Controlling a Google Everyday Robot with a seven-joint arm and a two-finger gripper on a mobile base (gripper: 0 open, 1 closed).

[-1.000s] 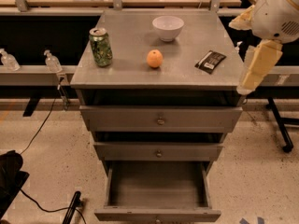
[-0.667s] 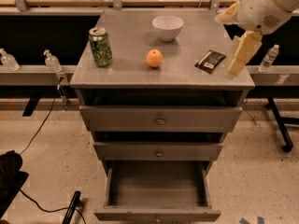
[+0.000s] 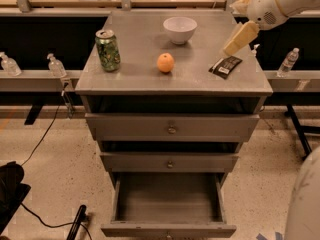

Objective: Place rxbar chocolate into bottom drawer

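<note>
The rxbar chocolate, a flat black bar with white lettering, lies on the right side of the grey cabinet top. My gripper hangs just above and behind the bar, pointing down at it and holding nothing. The arm reaches in from the upper right. The bottom drawer is pulled open below and is empty. The two drawers above it are shut.
On the cabinet top stand a green can at the left, an orange in the middle and a white bowl at the back. Bottles stand on shelves on both sides. A black cable runs across the floor at the left.
My gripper has moved up and to the left, from beside the cabinet's right edge to just above the bar. The bar and the drawer have not moved.
</note>
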